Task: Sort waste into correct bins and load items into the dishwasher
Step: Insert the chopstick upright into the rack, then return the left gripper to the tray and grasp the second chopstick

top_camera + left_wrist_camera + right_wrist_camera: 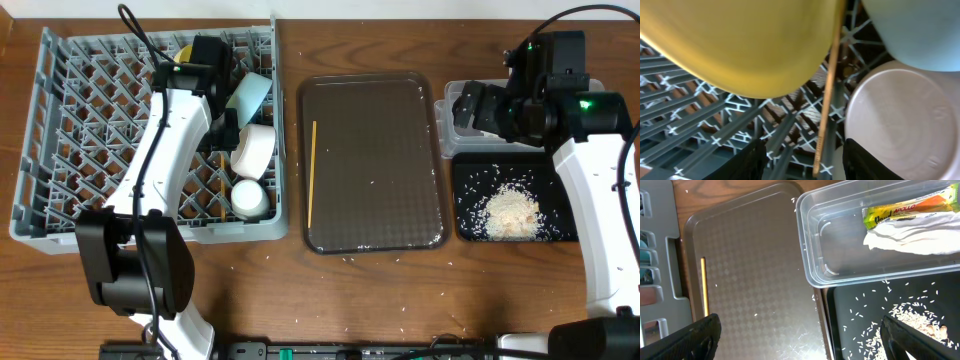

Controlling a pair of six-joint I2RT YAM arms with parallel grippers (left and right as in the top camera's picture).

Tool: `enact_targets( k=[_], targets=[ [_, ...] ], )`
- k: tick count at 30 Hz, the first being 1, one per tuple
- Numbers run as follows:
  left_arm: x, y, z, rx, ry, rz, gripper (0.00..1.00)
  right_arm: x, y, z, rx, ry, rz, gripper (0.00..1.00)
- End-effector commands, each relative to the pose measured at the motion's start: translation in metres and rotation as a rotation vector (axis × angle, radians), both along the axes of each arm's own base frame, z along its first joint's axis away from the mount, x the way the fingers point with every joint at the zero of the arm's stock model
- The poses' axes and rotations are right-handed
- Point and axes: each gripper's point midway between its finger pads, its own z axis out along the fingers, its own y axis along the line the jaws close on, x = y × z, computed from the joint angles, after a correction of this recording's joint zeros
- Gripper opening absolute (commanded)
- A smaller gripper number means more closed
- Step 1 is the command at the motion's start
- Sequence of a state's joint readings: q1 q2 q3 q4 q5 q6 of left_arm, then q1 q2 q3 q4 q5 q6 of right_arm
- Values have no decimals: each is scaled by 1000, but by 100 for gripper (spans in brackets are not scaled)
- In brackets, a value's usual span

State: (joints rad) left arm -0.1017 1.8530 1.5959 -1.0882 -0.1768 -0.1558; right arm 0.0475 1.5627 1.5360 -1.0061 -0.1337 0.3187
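Broadly, the wooden tabletop (360,300) carries a large grey dish rack (80,130) at the left, a dark brown serving tray (375,170) in the middle, and a black tray (468,228) with a clear tub (810,240) just behind it at the right. At the rack's right side stand a yellow plate (740,40), a light blue bowl (250,95), a white bowl (254,147) and a white cup (249,198). One chopstick (312,175) lies along the serving tray's left edge; a second chopstick (827,100) rests in the rack beside the bowls. A yellow-green wrapper (910,210) and a white napkin (910,235) lie touching in the tub, and rice scraps (510,212) are heaped on the black tray. The left end effector (805,162) hangs over the rack, parted and holding nothing. The right end effector (805,345) is spread wide and empty above the trays' shared edge.
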Motion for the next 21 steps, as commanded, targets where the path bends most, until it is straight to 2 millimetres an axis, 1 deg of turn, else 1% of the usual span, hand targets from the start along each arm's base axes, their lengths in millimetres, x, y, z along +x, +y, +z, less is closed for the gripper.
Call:
enact_targets(
  k=[1,2,3,4,5,8,9,10,11,13,15,16,17,18,19,20,21],
  targets=[
    [8,-28,34,-154,-98,-39,51,0,1,-3,-8,8,7,99],
    [9,-44,46,-217,-131,-66,51,0,1,-3,-8,8,7,99],
    [9,-52,53,-237,-151,-74,51,0,1,-3,-8,8,7,99],
    [8,-59,57,-246,-164,-73,51,0,1,-3,-8,8,7,99],
    [6,-70,60,-254,-172,-85,51,0,1,-3,-8,8,7,99],
    [0,-106,59,-274,-167,-129,51,0,1,-3,-8,8,7,99],
    [-3,-124,56,-283,-164,-147,51,0,1,-3,-8,8,7,99],
    [-4,-135,53,-287,-162,-155,51,0,1,-3,-8,8,7,99],
    [-6,-155,47,-295,-156,-170,51,0,1,-3,-8,8,7,99],
    [-8,-183,33,-308,-143,-193,51,0,1,-3,-8,8,7,99],
    [-8,-200,19,-306,-124,-222,51,0,1,-3,-8,8,7,99],
    [-8,-207,5,-288,-105,-223,51,0,1,-3,-8,8,7,99],
    [-6,-208,-4,-268,-96,-220,51,0,1,-3,-8,8,7,99],
    [-4,-207,-17,-236,-79,-218,51,0,1,-3,-8,8,7,99],
    [-3,-205,-25,-219,-70,-214,51,0,1,-3,-8,8,7,99],
    [1,-201,-40,-186,-46,-219,51,0,1,-3,-8,8,7,99],
    [3,-200,-47,-179,-35,-235,51,0,1,-3,-8,8,7,99]
  ],
)
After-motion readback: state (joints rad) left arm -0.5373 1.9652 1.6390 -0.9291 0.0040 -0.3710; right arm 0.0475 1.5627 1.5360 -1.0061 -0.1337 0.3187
